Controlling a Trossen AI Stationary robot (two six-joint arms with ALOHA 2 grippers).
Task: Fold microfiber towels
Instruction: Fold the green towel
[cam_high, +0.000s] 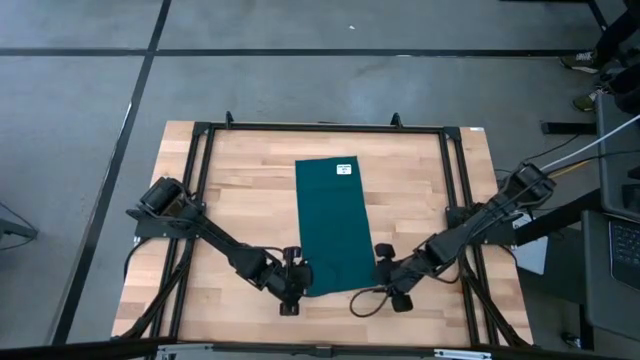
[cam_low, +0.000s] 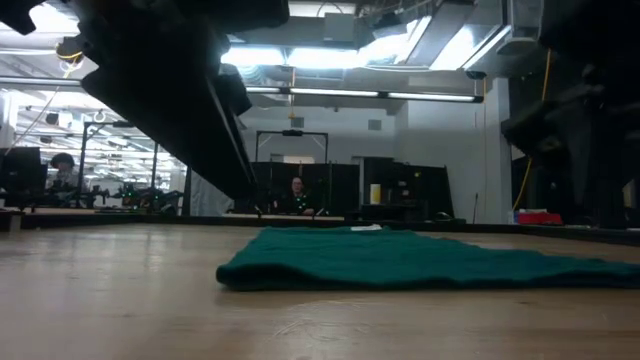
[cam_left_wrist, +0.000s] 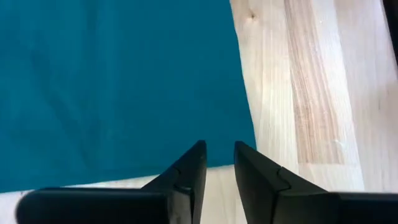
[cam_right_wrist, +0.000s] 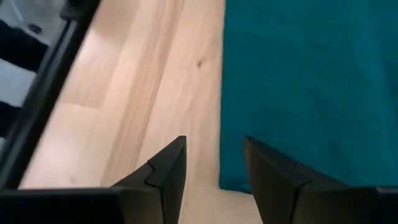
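One dark teal microfiber towel (cam_high: 335, 225) lies flat on the wooden table as a long strip running from far to near. A small white label (cam_high: 345, 168) sits at its far edge. In the low view its near edge (cam_low: 400, 262) lies as a low rounded ridge. My left gripper (cam_left_wrist: 219, 149) is open over the towel's near left corner (cam_left_wrist: 249, 158). It shows in the high view at the strip's near left (cam_high: 301, 270). My right gripper (cam_right_wrist: 214, 146) is open, its fingers on either side of the near right corner (cam_right_wrist: 225, 180). In the high view it stands at the near right (cam_high: 381, 258).
A black metal frame (cam_high: 320, 128) rims the table. Bare wood (cam_high: 240, 190) lies on both sides of the towel. A loop of cable (cam_high: 365, 302) lies at the near edge by the right arm. A person (cam_low: 297, 193) sits in the room beyond the table.
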